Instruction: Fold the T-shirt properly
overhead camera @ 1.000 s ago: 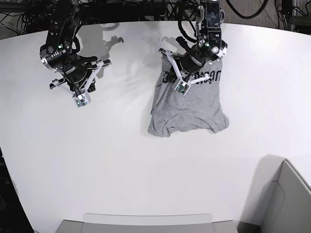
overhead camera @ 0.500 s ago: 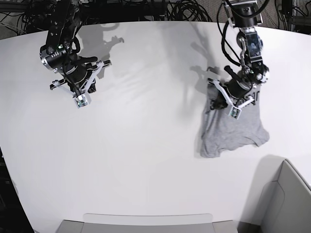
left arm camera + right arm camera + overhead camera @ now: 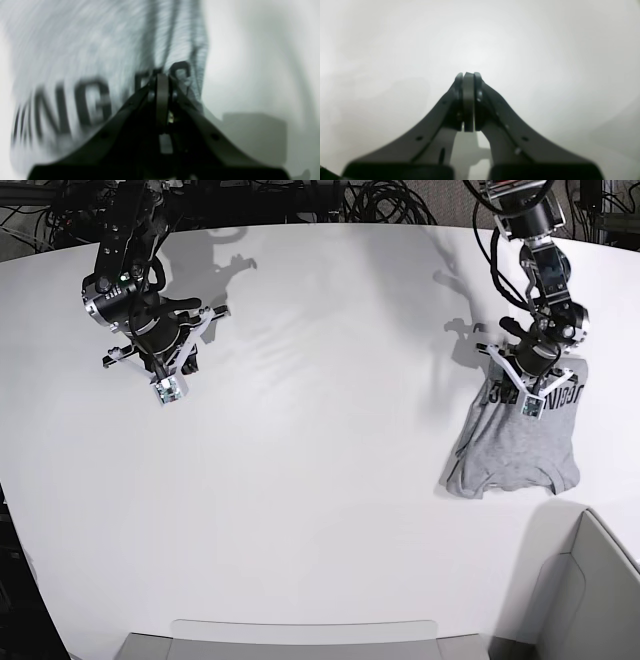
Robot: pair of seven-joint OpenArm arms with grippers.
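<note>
The heather-grey T-shirt [image 3: 515,448] lies folded near the table's right side, black lettering showing at its upper edge. My left gripper [image 3: 531,387] is over that upper edge and shut on a pinch of the fabric. In the blurred left wrist view the closed left gripper [image 3: 162,75] grips the T-shirt [image 3: 75,50] just past the lettering. My right gripper [image 3: 166,377] hovers at the far left of the table, shut and holding nothing. The right wrist view shows the right gripper [image 3: 468,74] with its pads pressed together over bare white table.
The white table [image 3: 320,510] fills the view. A grey bin [image 3: 592,600] stands at the lower right corner, close to the shirt's hem. A grey tray edge [image 3: 300,638] runs along the bottom. Black cables lie behind the table's far edge.
The left gripper has dragged the T-shirt from the table's upper middle to its right side, near the bin. The right arm has stayed in place.
</note>
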